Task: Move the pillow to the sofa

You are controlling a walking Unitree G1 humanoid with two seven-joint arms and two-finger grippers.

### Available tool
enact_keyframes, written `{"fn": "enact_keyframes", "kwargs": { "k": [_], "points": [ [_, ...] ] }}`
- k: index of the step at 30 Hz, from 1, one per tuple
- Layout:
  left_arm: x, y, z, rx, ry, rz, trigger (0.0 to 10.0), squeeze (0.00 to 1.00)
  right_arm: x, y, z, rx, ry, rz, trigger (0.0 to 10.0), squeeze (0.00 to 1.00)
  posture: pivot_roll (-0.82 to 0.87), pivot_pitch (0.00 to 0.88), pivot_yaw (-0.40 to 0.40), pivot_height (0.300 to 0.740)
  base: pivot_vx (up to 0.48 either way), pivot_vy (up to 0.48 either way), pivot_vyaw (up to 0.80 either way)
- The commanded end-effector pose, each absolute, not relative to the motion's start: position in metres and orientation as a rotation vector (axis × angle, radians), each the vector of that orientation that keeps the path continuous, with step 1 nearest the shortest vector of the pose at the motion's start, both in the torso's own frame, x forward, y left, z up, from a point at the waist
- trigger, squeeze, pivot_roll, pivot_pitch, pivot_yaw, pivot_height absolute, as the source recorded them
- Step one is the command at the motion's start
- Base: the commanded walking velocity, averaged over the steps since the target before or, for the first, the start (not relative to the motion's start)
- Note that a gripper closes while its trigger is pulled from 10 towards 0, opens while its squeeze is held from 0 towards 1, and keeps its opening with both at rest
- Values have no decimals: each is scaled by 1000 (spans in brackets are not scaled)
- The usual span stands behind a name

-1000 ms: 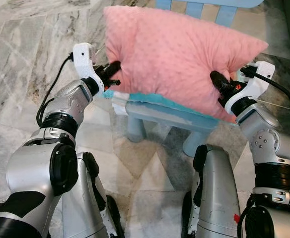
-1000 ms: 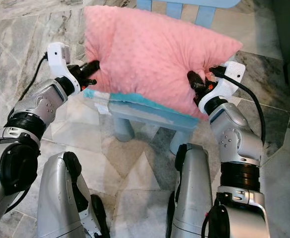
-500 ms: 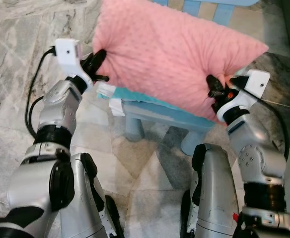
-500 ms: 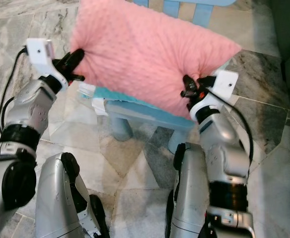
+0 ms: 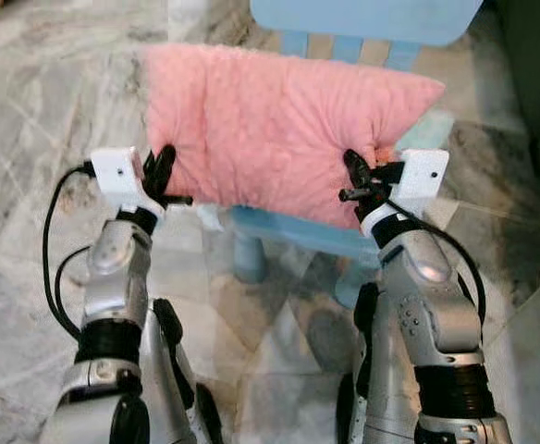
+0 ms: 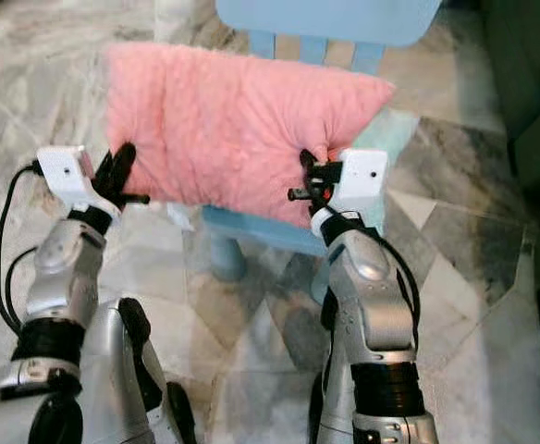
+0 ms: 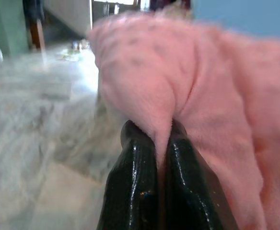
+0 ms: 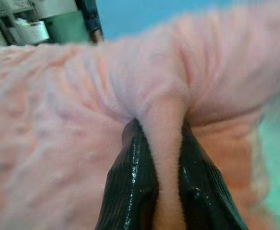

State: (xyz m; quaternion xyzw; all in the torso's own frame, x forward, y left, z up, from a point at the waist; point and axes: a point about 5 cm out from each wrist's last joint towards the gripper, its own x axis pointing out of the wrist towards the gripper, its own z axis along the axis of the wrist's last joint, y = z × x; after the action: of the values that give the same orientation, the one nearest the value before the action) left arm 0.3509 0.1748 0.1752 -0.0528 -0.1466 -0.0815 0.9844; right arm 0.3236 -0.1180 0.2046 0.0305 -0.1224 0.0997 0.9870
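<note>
The pink pillow [image 5: 279,129] has been raised off the blue chair [image 5: 344,23], pinched at its lower corners by the left gripper [image 5: 164,171] and right gripper [image 5: 355,174], fingers clamped.

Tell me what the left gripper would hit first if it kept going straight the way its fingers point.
The pink pillow itself: the left gripper is shut on a fold of its edge. Beyond the pillow, the blue chair seems next, though depth is unclear.

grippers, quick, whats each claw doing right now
Left claw: closed on a fold of the pink pillow.
Right claw: closed on the pink pillow's other side.
</note>
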Motion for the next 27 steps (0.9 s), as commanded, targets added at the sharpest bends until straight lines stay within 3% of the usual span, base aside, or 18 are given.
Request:
{"fn": "enact_keyframes", "kwargs": {
  "k": [1, 2, 3, 18, 27],
  "points": [
    [349, 172, 183, -69, -326, -175, 8078, 0, 321, -115, 210, 20, -285, 185, 10000, 0, -128, 0, 56, 403, 0, 0, 0],
    [348, 170, 181, -63, -321, -171, 9608, 0, 322, -116, 209, 9, -288, 168, 10000, 0, -128, 0, 55, 403, 0, 0, 0],
    [348, 169, 180, -76, -319, -163, 10000, 0, 323, -118, 210, -16, -295, 141, 10000, 0, -129, 0, 54, 403, 0, 0, 0],
    [326, 157, 177, -60, -310, -148, 10000, 0, 310, -124, 225, -198, -392, -26, 10000, 0, -143, 0, 57, 403, 0, 0, 0],
    [313, 149, 162, -48, -252, -169, 10000, 0, 304, -128, 216, -133, -352, -57, 10000, 0, -158, 0, 66, 403, 0, 0, 0]
  ]
}}
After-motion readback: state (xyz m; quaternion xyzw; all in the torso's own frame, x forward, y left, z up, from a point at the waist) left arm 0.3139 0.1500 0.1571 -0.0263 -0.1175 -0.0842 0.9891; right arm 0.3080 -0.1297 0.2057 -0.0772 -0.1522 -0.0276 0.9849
